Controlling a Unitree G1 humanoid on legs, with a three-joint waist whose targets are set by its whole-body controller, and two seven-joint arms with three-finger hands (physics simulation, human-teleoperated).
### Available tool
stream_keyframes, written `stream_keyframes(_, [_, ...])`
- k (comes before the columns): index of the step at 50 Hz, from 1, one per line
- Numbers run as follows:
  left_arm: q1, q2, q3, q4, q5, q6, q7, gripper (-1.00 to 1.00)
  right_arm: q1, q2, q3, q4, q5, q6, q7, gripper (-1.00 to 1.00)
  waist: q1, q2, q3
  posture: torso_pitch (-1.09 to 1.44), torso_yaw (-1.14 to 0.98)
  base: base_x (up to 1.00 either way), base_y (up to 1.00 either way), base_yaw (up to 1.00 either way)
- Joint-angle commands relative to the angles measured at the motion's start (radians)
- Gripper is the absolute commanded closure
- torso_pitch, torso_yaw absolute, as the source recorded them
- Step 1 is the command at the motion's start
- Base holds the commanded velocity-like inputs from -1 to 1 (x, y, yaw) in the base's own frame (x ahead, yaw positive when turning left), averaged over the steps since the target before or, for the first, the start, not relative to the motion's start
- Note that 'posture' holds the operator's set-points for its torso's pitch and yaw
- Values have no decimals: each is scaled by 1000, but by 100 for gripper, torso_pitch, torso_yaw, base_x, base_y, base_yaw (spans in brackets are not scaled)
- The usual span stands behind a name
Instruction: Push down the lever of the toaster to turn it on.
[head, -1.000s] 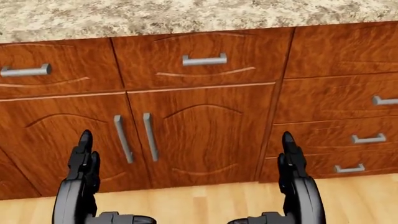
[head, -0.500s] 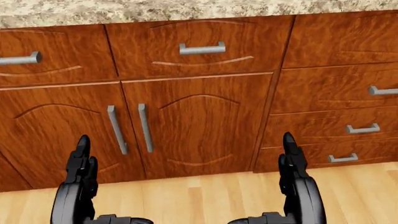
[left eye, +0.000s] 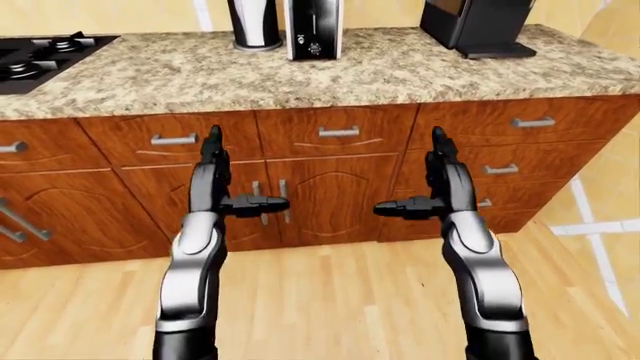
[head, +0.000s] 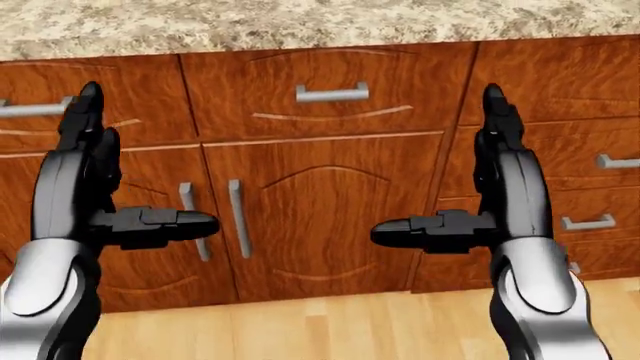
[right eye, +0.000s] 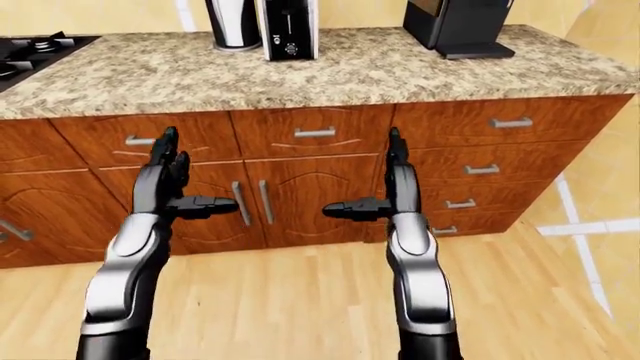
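No legible text, labels or numbers.

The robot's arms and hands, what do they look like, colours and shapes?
Both arms have glossy silver-grey rounded forearm shells that darken to black near the picture's bottom. The left hand and right hand are matte black, built of blocky jointed segments with rounded fingertips. No cables or markings show.

Speckled granite worktop (left eye: 400, 71) spans the left-eye view, over reddish-brown wood cabinets (left eye: 320, 202); top row of drawers with horizontal metal bar handles (left eye: 338, 132); below them a pair of doors with vertical bar handles (head: 236, 217) side by side; stack of drawers (left eye: 500, 169) at the view's right; light wood plank floor (left eye: 330, 300); pale yellow wall (left eye: 130, 15) above the worktop; black gas hob (left eye: 40, 56) set in at the view's far left; lighting even and flat.
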Motion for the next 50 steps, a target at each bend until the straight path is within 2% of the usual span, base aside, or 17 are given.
stream_keyframes(1, [-89, 26, 11, -58, -27, 68, 11, -100, -66, -12, -5, -79, 12, 55, 29, -100, 0, 2, -28, 0, 0, 0, 0, 0])
stream_keyframes(7, [-247, 94, 47, -59, -110, 187, 35, -100, -197, -64, -37, -185, 54, 277, 19, -100, 1, 3, -19, 0, 0, 0, 0, 0])
stream_keyframes(12, [-341, 131, 65, -64, -174, 263, 64, -100, -289, -83, -58, -224, 90, 368, 12, -100, 1, 5, -10, 0, 0, 0, 0, 0])
stream_keyframes(21, [-395, 192, 65, -150, -232, 358, 84, -100, -479, -148, -117, -249, 214, 497, -43, -100, -1, 8, 3, 0, 0, 0, 0, 0])
stream_keyframes(22, [-403, 191, 70, -168, -242, 380, 87, -100, -501, -158, -126, -259, 235, 514, -51, -100, -3, 11, -14, 0, 0, 7, 0, 0])
stream_keyframes(25, [-430, 199, 74, -220, -259, 434, 107, -100, -515, -181, -146, -332, 294, 577, -85, -100, -2, 12, 13, 0, 0, 11, 0, 0])
stream_keyframes(29, [-425, 203, 83, -246, -279, 447, 111, -100, -521, -201, -153, -358, 348, 598, -121, -100, -1, -7, 34, 0, 0, 16, 0, 0])
stream_keyframes(31, [-428, 209, 90, -247, -288, 449, 116, -100, -515, -221, -139, -351, 354, 582, -128, -100, -2, -21, 36, 0, 0, 18, 0, 0])
stream_keyframes(33, [-428, 214, 91, -235, -292, 438, 119, -100, -507, -223, -146, -332, 363, 560, -131, -100, -5, -11, 34, 0, 0, 20, 0, 0])
stream_keyframes(37, [-427, 216, 86, -246, -300, 445, 127, -100, -523, -234, -162, -353, 403, 589, -157, -100, 4, -24, 20, 0, 0, 20, 0, 0])
stream_keyframes(41, [-433, 224, 93, -248, -307, 450, 127, -100, -511, -240, -149, -346, 418, 568, -167, -100, 3, -2, 32, 0, 0, 22, 0, 0])
stream_keyframes(43, [-436, 232, 103, -253, -316, 456, 132, -100, -513, -242, -150, -349, 428, 573, -175, -100, -3, 22, 32, 0, 0, 22, 0, 0])
stream_keyframes(45, [-436, 237, 106, -251, -322, 452, 135, -100, -518, -244, -150, -354, 436, 581, -183, -100, -12, 71, 22, 0, 0, 21, 0, 0])
stream_keyframes(46, [-436, 239, 106, -249, -323, 452, 136, -100, -514, -244, -147, -353, 437, 577, -184, -100, -13, 109, 8, 0, 0, 22, 0, 0])
stream_keyframes(47, [-436, 241, 106, -251, -326, 454, 138, -100, -512, -244, -146, -351, 437, 573, -184, -100, -4, 62, 22, 0, 0, 22, 0, 0])
stream_keyframes(48, [-439, 243, 107, -254, -329, 459, 141, -100, -513, -246, -146, -350, 439, 572, -185, -100, -12, 84, 24, 0, 0, 23, 0, 0])
stream_keyframes(50, [-436, 244, 106, -245, -329, 449, 142, -100, -515, -247, -146, -347, 442, 571, -187, -100, -4, 72, 15, 0, 0, 21, 0, 0])
